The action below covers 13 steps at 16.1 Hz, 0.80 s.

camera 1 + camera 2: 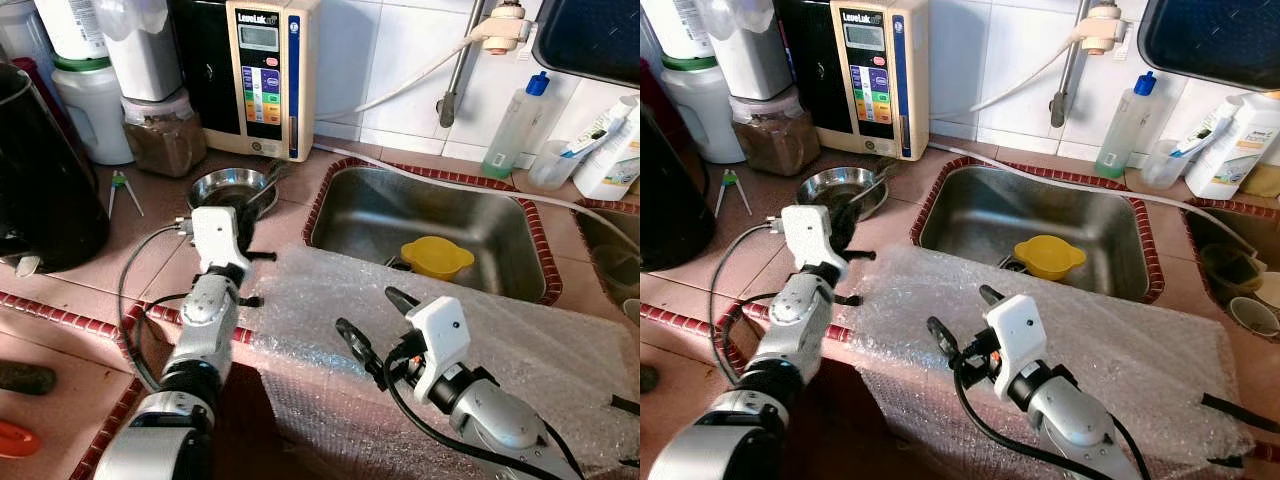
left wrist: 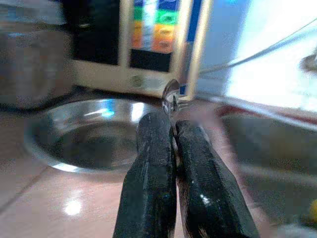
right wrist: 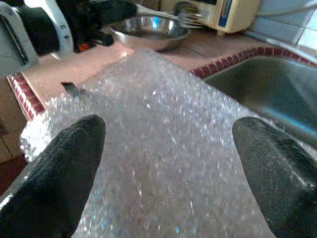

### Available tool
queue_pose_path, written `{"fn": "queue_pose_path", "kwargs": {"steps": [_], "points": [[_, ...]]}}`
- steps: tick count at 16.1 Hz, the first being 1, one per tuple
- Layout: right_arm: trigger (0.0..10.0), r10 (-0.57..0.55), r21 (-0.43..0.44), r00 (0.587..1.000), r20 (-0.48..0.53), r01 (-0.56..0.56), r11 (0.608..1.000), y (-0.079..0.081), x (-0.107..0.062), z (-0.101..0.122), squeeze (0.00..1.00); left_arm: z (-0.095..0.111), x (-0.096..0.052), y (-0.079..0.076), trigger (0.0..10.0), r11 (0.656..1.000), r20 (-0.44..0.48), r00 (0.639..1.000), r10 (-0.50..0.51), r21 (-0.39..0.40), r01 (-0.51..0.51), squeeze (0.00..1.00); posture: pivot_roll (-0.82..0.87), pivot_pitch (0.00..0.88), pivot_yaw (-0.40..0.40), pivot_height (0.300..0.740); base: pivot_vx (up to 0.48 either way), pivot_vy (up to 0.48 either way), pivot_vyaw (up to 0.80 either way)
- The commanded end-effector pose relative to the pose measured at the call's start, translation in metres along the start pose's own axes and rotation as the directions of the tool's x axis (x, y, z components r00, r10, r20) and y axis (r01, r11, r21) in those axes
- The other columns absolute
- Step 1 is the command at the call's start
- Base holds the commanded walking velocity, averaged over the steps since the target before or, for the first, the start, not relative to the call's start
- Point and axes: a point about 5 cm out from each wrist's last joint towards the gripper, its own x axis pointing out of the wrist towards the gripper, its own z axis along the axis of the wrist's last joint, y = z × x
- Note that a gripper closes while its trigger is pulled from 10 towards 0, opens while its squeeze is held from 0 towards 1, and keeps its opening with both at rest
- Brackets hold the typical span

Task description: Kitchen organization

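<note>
We pinch a fork by its handle in our left gripper, fingers clamped tight, over the steel bowl. Thin, stiff and slick, it may twist. Right of the bowl, our right gripper hovers wide open, empty, over bubble wrap beside the sink.

Left tool pinched, right tool agape

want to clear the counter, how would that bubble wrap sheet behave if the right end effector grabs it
The bubble wrap sheet will probably be floppy: it already droops over the counter edge. It looks thin and see-through, so likely very light and apt to slide when tugged. The right end effector is open above it; a pinch would likely lift one corner while the rest drags.
</note>
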Motion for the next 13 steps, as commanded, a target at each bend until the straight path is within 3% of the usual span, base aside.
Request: {"fn": "queue_pose_path", "kwargs": {"steps": [1,4,6,8,9,10,11,12,13], "points": [[10.0,-0.019,-0.013,1.0,-0.002,0.019,1.0,-0.004,-0.002,0.0,0.0,-0.003,-0.003,0.007,0.0,0.998,-0.014,0.999,0.045,0.033,-0.045,0.0,-0.02,0.0,-0.003,0.74,0.0,0.0,0.0],[10.0,-0.017,-0.011,1.0,-0.006,0.017,1.0,-0.002,-0.002,-0.001,0.0,0.001,-0.004,0.013,0.0,0.996,0.012,0.996,0.092,-0.004,-0.092,0.0,-0.02,0.0,-0.007,0.74,0.0,0.0,0.0],[10.0,-0.012,-0.013,1.0,-0.006,0.012,1.0,-0.002,-0.002,0.0,0.0,-0.007,-0.004,0.021,0.0,0.984,-0.065,0.982,0.176,0.025,-0.174,0.0,-0.02,0.0,-0.01,0.74,0.0,0.0,0.0],[10.0,-0.013,-0.016,1.0,-0.007,0.013,1.0,-0.002,-0.002,0.0,0.0,-0.013,-0.005,0.018,0.0,0.988,-0.105,0.983,0.15,0.042,-0.147,0.0,-0.02,0.003,-0.009,0.74,0.0,0.0,0.0],[10.0,-0.016,-0.017,1.0,-0.008,0.016,1.0,-0.003,-0.002,0.0,0.0,-0.015,-0.005,0.015,7.4,0.991,-0.117,0.985,0.13,0.046,-0.125,0.0,-0.02,0.003,-0.007,0.74,0.0,0.0,0.0],[10.0,-0.019,-0.018,1.0,-0.01,0.019,1.0,-0.003,-0.003,0.0,0.0,-0.016,-0.005,0.013,10.0,0.993,-0.13,0.985,0.117,0.048,-0.111,0.09,-0.02,0.004,-0.007,0.74,0.0,0.0,0.0],[10.0,-0.022,-0.018,1.0,-0.012,0.022,1.0,-0.003,-0.003,-0.001,0.0,-0.017,-0.005,0.013,10.0,0.992,-0.145,0.982,0.122,0.047,-0.117,0.61,-0.02,0.004,-0.006,0.74,0.0,0.0,0.0],[10.0,-0.022,-0.019,1.0,-0.013,0.022,1.0,-0.003,-0.003,-0.001,0.0,-0.018,-0.004,0.012,10.0,0.991,-0.157,0.979,0.132,0.035,-0.128,1.0,-0.03,0.002,-0.004,0.74,0.0,0.0,0.0],[10.0,-0.023,-0.018,1.0,-0.014,0.023,1.0,-0.002,-0.003,-0.002,0.0,-0.018,-0.004,0.012,10.0,0.991,-0.159,0.978,0.134,0.036,-0.13,1.0,-0.03,0.002,-0.004,0.74,0.0,0.0,0.0]]}}
